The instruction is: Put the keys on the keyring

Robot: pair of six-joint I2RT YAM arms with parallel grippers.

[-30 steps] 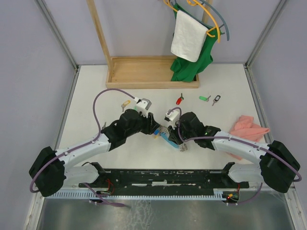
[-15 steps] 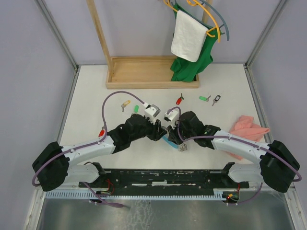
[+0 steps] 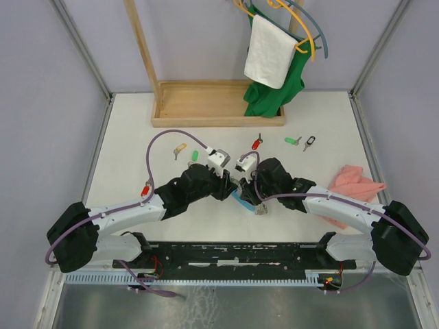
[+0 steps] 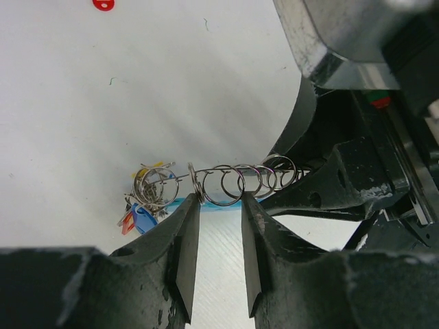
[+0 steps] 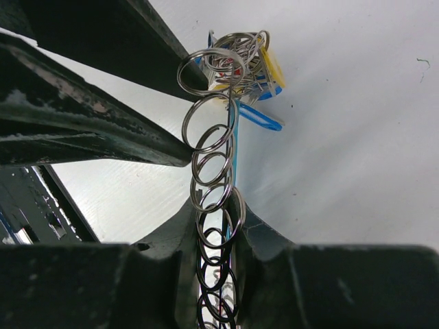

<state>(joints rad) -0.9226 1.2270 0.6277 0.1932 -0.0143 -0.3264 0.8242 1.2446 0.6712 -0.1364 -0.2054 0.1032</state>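
Note:
The keyring (image 3: 242, 199) hangs between my two grippers at the table's middle. Its grey coil (image 4: 240, 179) stretches sideways, with a bunch of tagged keys (image 4: 147, 199) at its end and the light-blue tube (image 5: 257, 118) beneath. My right gripper (image 5: 216, 212) is shut on the coil (image 5: 209, 137). My left gripper (image 4: 218, 200) is closing its tips from either side of one coil ring. Loose keys lie beyond on the table: yellow (image 3: 180, 149), green (image 3: 194, 155), red (image 3: 257, 142), a second green (image 3: 293, 140) and black (image 3: 310, 142).
A wooden rack base (image 3: 206, 103) stands at the back. A white towel (image 3: 269, 51) and a green garment (image 3: 271, 96) hang on hangers at the back right. A pink cloth (image 3: 353, 184) lies at the right, beside the right arm.
My left arm has swung right, up to the right gripper and the keyring. Its jaws have drawn in around a coil ring. The right arm has not moved.

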